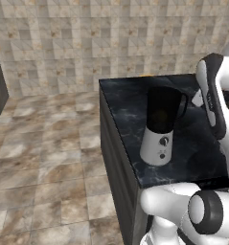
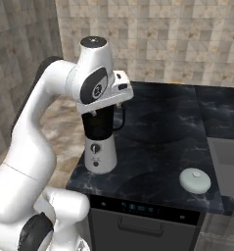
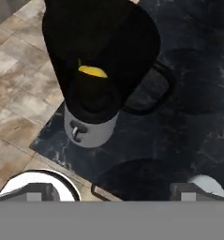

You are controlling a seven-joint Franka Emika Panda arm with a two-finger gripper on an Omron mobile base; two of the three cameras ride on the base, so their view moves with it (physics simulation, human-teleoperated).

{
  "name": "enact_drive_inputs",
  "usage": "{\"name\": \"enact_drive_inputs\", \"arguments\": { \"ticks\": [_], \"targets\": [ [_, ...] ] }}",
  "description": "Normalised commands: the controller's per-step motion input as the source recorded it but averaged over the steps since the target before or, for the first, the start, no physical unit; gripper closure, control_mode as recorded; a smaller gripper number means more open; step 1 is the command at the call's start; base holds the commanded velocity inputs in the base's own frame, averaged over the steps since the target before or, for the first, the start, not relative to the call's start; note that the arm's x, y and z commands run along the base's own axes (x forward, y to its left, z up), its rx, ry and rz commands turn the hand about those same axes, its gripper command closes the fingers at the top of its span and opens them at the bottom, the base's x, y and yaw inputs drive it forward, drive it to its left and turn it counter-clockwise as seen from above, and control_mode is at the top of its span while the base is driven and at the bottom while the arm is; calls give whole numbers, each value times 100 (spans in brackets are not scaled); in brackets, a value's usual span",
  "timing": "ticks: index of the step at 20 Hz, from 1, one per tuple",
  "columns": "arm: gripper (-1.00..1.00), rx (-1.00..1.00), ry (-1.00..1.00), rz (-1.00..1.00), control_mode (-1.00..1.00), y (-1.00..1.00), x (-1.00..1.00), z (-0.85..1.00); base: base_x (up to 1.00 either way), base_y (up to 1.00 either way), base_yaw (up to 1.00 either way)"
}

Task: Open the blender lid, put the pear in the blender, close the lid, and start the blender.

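a kitchen: dark marble counter [image 2: 162,127], tiled wall [image 1: 87,38], built-in dishwasher [image 2: 143,223] below.

Blender [image 1: 159,125]: white base, dark jar; yellow pear [image 3: 93,71]; pale grey lid [image 2: 195,180]; black marbled counter [image 2: 157,137].

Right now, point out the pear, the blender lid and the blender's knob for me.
pear [image 3: 93,71]: hand view, its yellow top inside the jar.
blender lid [image 2: 195,181]: right base view, middle of its dome, on the counter.
blender knob [image 1: 164,141]: left base view, its dark dial face.
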Motion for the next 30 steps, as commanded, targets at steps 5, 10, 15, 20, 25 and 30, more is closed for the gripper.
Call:
{"name": "enact_drive_inputs", "arguments": {
  "ticks": [5, 10, 15, 20, 25, 30],
  "targets": [
    [-100, 19, -1, -43, -100, -99, -52, -92, 0, 0, 0],
    [-100, 23, 7, -64, -100, -100, -6, -58, 0, 0, 0],
    [-100, 25, 20, -63, -100, -100, 12, -45, 0, 0, 0],
    [-100, 24, 21, -36, -100, -94, 33, -31, 0, 0, 0],
    [-100, 18, 4, -10, -100, -48, 10, -25, 0, 0, 0],
    [-100, 11, 2, -2, -100, -23, 26, -33, 0, 0, 0]
  ]
}}
